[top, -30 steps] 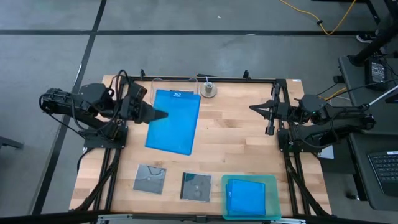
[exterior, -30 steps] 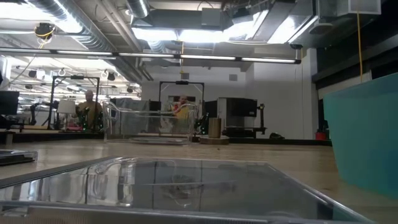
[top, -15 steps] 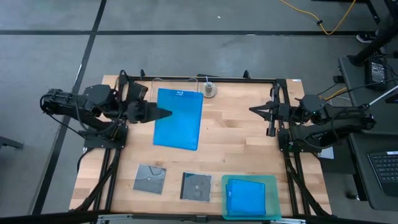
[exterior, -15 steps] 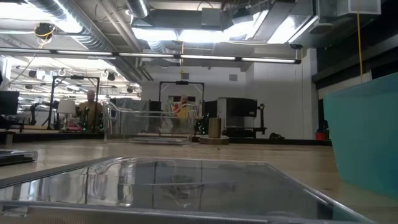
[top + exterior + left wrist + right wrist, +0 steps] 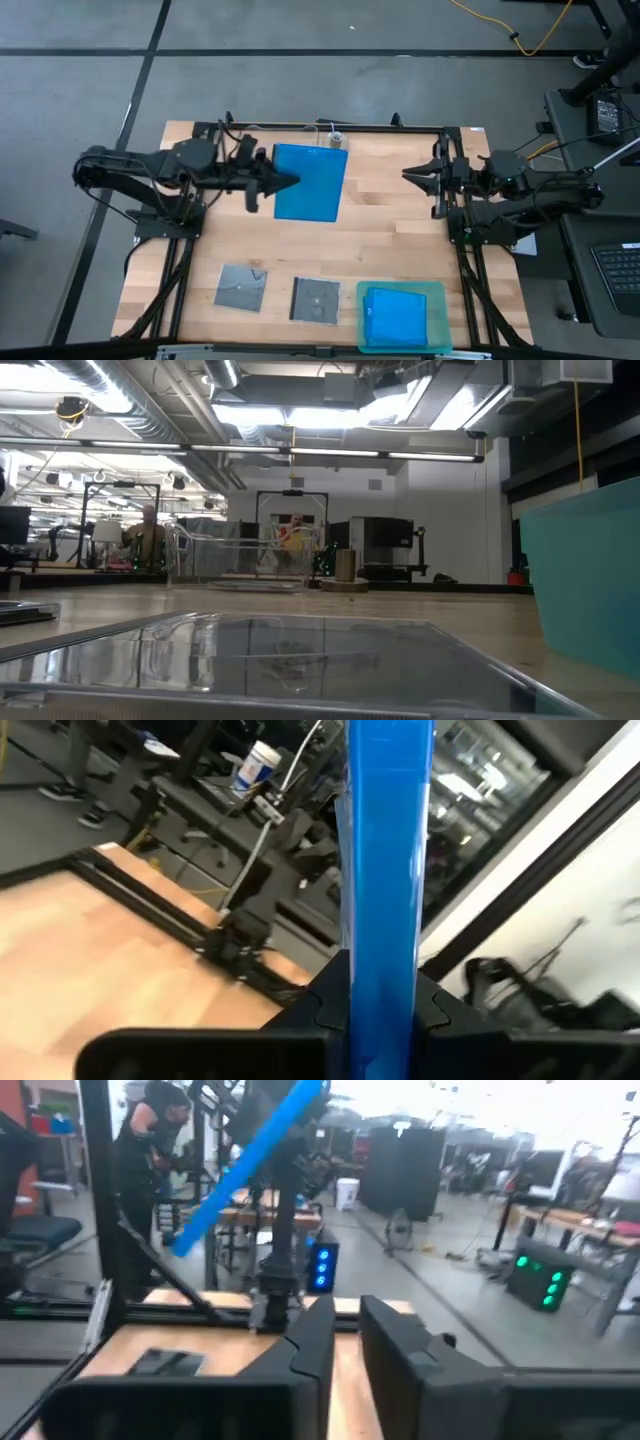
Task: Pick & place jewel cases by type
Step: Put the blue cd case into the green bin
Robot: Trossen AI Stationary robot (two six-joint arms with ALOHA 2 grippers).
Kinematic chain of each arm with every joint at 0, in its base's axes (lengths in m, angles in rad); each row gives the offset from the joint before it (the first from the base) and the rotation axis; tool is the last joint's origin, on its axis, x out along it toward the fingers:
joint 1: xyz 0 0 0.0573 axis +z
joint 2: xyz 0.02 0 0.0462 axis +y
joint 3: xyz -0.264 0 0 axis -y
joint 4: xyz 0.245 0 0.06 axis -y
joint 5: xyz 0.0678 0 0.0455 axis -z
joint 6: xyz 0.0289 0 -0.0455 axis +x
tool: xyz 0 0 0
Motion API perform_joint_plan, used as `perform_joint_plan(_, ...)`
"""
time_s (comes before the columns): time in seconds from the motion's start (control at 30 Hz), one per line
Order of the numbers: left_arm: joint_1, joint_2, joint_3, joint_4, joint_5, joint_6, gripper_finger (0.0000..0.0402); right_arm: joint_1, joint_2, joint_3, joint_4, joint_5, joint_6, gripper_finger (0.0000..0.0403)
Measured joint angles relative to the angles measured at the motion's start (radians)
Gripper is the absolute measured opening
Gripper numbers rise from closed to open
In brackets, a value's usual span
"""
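Progress: we are finding blue cases (image 5: 396, 316) already lying in the teal tray (image 5: 435, 292) at the near right; two grey-black square cases (image 5: 241, 288) are lying on the table (image 5: 390, 215), unsorted.
Left gripper (image 5: 288, 184): we are seeing its jaws clamped narrow on one edge of a blue case (image 5: 310, 183), carrying it above the table's far middle.
Orientation: we are judging that case tilted off flat, long axis running from near to far.
Right gripper (image 5: 408, 173): it is waiting at the right edge, fingers slightly parted, holding nothing.
Remaining: we are judging one blue and both squares outstanding.
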State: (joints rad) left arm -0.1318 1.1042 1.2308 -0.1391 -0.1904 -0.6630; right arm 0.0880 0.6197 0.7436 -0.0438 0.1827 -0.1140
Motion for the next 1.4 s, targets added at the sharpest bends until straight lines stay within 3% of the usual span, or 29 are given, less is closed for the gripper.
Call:
perform_joint_plan(0.13, 0.032, 0.052, 0.0, 0.0, 0.051, 0.032, 0.002, -0.012, 0.015, 0.068, -0.107, -0.041, 0.065, 0.0092)
perform_joint_plan(0.3, 0.062, 0.125, 0.0, 0.007, 0.147, 0.064, 0.0018, -0.034, 0.077, 0.243, -0.38, -0.08, 0.114, 0.0135)
perform_joint_plan(0.5, 0.098, 0.213, 0.0, 0.032, 0.248, 0.086, 0.0018, -0.052, 0.182, 0.463, -0.633, -0.081, 0.108, 0.016)
perform_joint_plan(0.87, 0.148, 0.315, 0.0, 0.154, 0.42, 0.116, 0.0018, -0.102, 0.309, 0.621, -0.737, -0.11, 0.105, 0.0163)
perform_joint_plan(1.17, 0.154, 0.317, 0.0, 0.225, 0.382, 0.196, 0.0018, -0.126, 0.371, 0.627, -0.738, -0.168, 0.146, 0.0163)
perform_joint_plan(1.4, 0.163, 0.311, 0.0, 0.254, 0.185, 0.307, 0.0018, -0.163, 0.402, 0.627, -0.693, -0.174, 0.188, 0.0163)
